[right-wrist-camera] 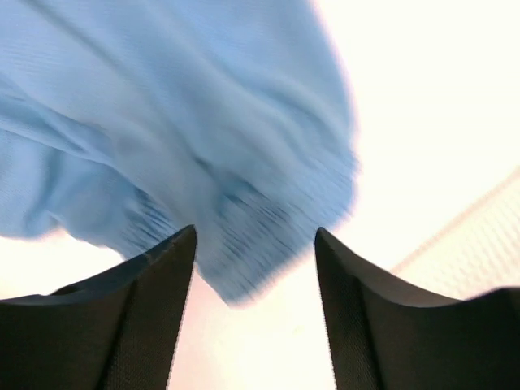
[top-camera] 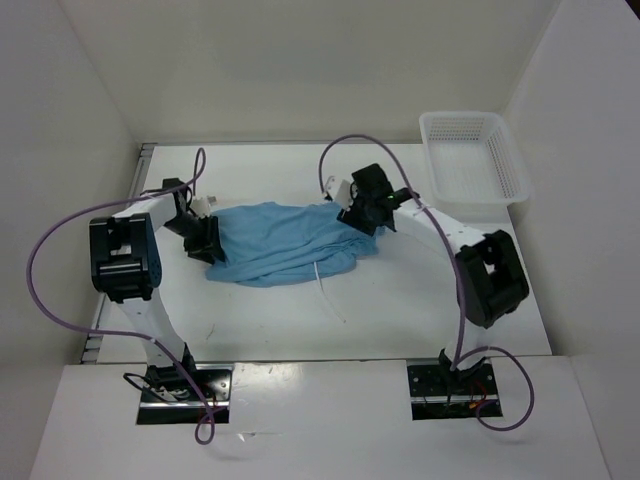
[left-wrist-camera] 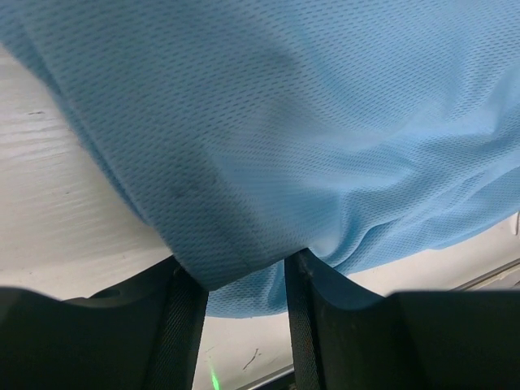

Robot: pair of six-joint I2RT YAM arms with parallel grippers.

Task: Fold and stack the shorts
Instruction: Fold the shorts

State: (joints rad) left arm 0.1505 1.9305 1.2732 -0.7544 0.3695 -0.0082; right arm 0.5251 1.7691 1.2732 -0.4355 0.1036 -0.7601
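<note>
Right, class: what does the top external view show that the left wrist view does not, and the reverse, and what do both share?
Only the top view: the white mesh basket at the far right, plus the left arm and right arm. Only the left wrist view: the fine weave of the shorts, with a fold of them lying between the left fingers. Both: the light blue shorts on the white table.

We see the shorts, light blue mesh cloth, filling most of the view. A folded edge of them dips between the black fingers of the left gripper, which stand part open around the cloth. The white table shows bare at the left and in a strip at the right. A small green light glows between the fingers.
</note>
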